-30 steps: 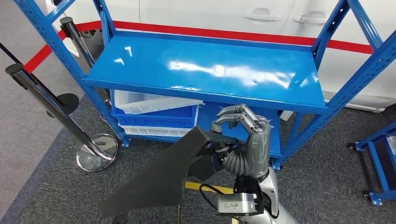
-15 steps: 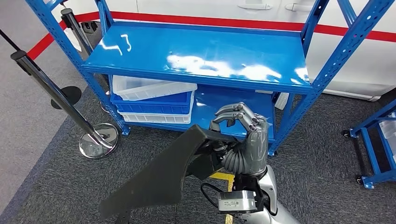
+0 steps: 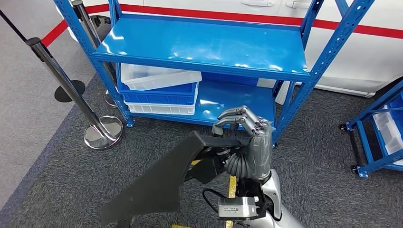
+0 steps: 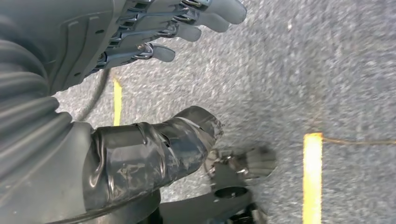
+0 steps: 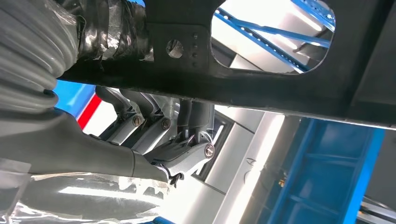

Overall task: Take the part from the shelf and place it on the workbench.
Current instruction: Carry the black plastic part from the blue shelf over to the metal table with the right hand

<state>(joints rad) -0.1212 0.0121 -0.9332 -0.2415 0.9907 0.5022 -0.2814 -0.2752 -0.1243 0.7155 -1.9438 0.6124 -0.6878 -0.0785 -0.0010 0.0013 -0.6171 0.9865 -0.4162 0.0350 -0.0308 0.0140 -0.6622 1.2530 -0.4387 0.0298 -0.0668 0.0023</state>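
**Part's off the shelf and in our right hand**

While the big black part hangs out low over the grey carpet, our right hand grips its upper edge, fingers curled over the top and thumb tucked under. In the right wrist view that same part runs as a dark bar with a cutout through it, and the fingers are wrapped around it. It sits in front of the blue shelf, apart from it. On the lower level of that shelf there's a white bin stacked on a blue bin. A chrome stanchion stands off to the side. Our left hand hangs over the carpet, fingers apart and holding nothing, with yellow floor tape nearby.
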